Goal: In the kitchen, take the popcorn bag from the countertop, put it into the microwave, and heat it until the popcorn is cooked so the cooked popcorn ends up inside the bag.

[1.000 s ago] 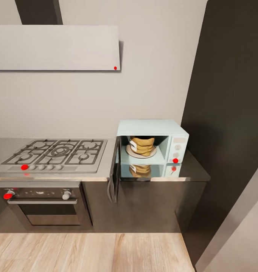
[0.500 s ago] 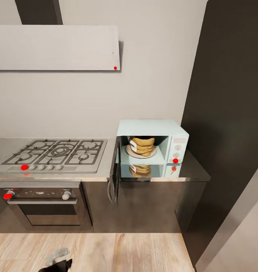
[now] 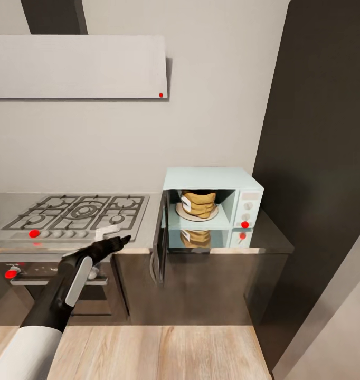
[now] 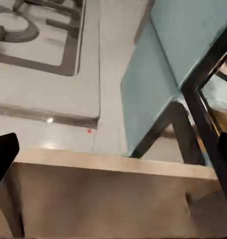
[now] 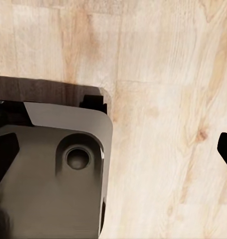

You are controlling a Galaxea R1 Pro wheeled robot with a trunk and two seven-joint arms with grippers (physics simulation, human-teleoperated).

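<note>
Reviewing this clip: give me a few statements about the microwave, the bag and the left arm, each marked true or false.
1. The microwave door stands open. True.
2. The popcorn bag lies on the gas hob. False: it sits on the plate inside the microwave.
3. The left gripper grips the door handle. False: it is open, short of the door, holding nothing.
4. The left gripper is in front of the hob's right end. True.
5. The oven door hangs open. False: it is shut.

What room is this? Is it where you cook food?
Yes, it looks like a kitchen. There is a gas hob with an oven under it, and a microwave on the countertop with its door open.
</note>
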